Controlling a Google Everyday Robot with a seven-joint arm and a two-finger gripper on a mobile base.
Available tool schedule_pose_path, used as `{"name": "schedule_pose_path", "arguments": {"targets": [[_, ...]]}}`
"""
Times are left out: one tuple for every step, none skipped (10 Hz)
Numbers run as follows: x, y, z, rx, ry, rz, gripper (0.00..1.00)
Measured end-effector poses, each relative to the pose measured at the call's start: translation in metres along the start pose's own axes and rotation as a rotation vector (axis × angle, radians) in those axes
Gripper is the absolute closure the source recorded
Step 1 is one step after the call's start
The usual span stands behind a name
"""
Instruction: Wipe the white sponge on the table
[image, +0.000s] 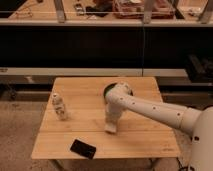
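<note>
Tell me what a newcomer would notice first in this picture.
The big white robot arm reaches in from the right over the square light wooden table, its gripper pointing down near the middle at a small whitish rectangular sponge. Next come a small white figurine-like bottle on the left and a flat black object near the front edge.

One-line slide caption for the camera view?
Robot gripper down at the white sponge on the wooden table; white bottle and black object nearby.

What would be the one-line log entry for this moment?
claw: pointing down, mid-table | white sponge: at claw tip, on table | white bottle: upright, left | flat black object: front edge | dark round object: behind arm
</note>
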Motion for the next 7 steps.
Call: {"name": "schedule_pose_path", "arguments": {"targets": [[0.013,0.015,-0.001,-0.004,0.002,0.043,1.0],[0.021,0.03,-0.001,-0.006,0.003,0.08,1.0],[0.028,0.043,-0.002,-0.008,0.006,0.113,1.0],[0.034,0.059,-0.003,-0.01,0.01,0.155,1.0],[0.04,0.078,-0.007,-0.007,0.019,0.207,1.0],[0.042,0.086,-0.01,-0.002,0.027,0.228,1.0],[0.043,0.096,-0.015,0.003,0.037,0.249,1.0]]}}
